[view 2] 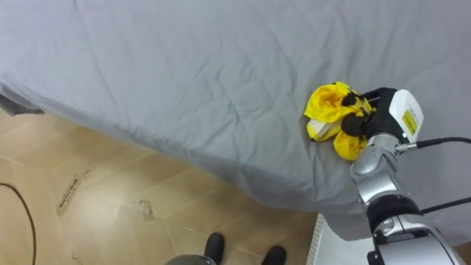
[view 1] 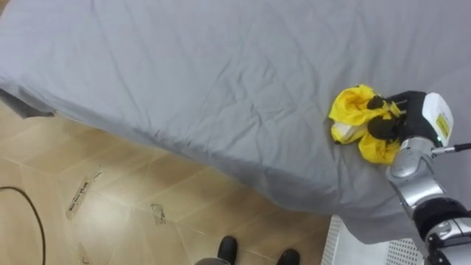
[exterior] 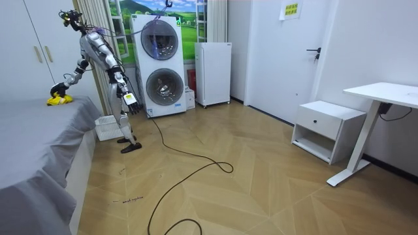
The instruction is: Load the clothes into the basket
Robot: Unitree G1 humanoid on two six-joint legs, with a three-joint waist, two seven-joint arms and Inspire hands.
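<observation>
A crumpled yellow garment (view 1: 352, 109) (view 2: 326, 105) lies on the grey bed sheet (view 1: 184, 73) near the bed's edge. My right hand (view 1: 403, 116) (view 2: 375, 109) rests on its right side, dark fingers curled into the cloth. In the room view I stand bent over the bed's corner, right arm stretched out to the yellow garment (exterior: 59, 100). My left hand (exterior: 132, 106) hangs by my side, too small to read. A white perforated basket (view 1: 349, 246) (exterior: 104, 127) stands on the floor by my feet, beside the bed.
The sheet hangs over the bed's edge above the wooden floor (view 1: 110, 206). A stacked washer and dryer (exterior: 157, 65) and a white fridge (exterior: 212, 73) stand behind me. A dark cable (exterior: 189, 171) snakes across the floor.
</observation>
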